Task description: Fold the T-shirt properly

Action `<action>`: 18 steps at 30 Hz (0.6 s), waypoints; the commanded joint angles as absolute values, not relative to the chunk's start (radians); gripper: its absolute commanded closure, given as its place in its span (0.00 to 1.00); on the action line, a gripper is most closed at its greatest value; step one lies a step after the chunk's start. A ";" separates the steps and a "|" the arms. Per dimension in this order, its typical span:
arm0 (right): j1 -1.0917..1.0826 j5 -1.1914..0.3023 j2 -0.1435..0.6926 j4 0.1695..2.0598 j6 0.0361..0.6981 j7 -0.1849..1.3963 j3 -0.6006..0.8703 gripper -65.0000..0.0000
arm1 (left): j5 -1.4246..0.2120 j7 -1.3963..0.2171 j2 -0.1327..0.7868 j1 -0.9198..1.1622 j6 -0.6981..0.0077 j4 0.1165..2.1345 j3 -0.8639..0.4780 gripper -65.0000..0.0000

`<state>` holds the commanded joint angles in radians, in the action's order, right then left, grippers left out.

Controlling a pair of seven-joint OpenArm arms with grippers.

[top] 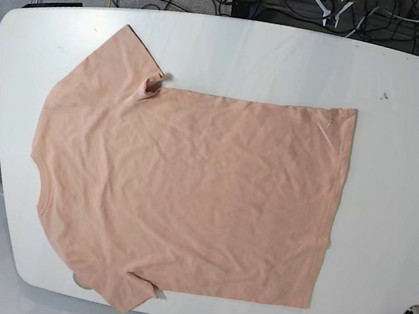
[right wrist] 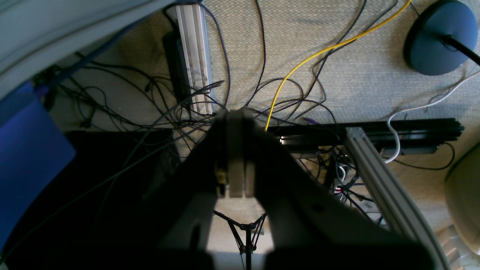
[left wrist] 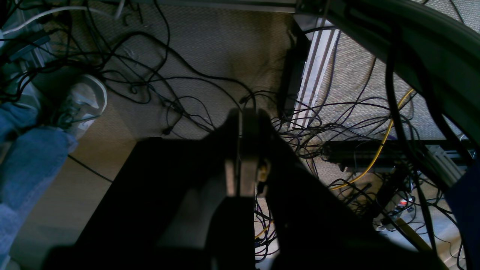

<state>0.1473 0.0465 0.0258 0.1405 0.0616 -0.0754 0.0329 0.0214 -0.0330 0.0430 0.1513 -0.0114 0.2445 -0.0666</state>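
T-shirt flat (plain side up)

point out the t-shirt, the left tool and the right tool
T-shirt (top: 189,193), base view, middle of the chest panel.
Left tool (left wrist: 245,150), left wrist view, between its closed fingertips.
Right tool (right wrist: 235,150), right wrist view, between its closed fingertips.

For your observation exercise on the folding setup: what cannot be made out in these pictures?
- T-shirt underside: base view, hidden against the table.
- Both arms: absent from the base view.
- The T-shirt: outside both wrist views, which show only floor and cables.
- Left gripper and right gripper bodies: wrist views, lost in shadow.
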 joint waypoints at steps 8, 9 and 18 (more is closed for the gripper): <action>0.169 0.046 0.030 0.140 0.063 -0.098 0.030 1.00 | 0.026 -0.029 0.047 0.157 -0.011 0.244 -0.063 1.00; 0.176 0.043 0.031 0.141 0.061 -0.103 0.029 1.00 | 0.025 -0.034 0.049 0.154 -0.012 0.241 -0.065 1.00; 0.199 0.046 0.032 0.159 0.082 -0.135 0.037 1.00 | 0.015 -0.031 0.065 0.180 -0.025 0.288 -0.066 1.00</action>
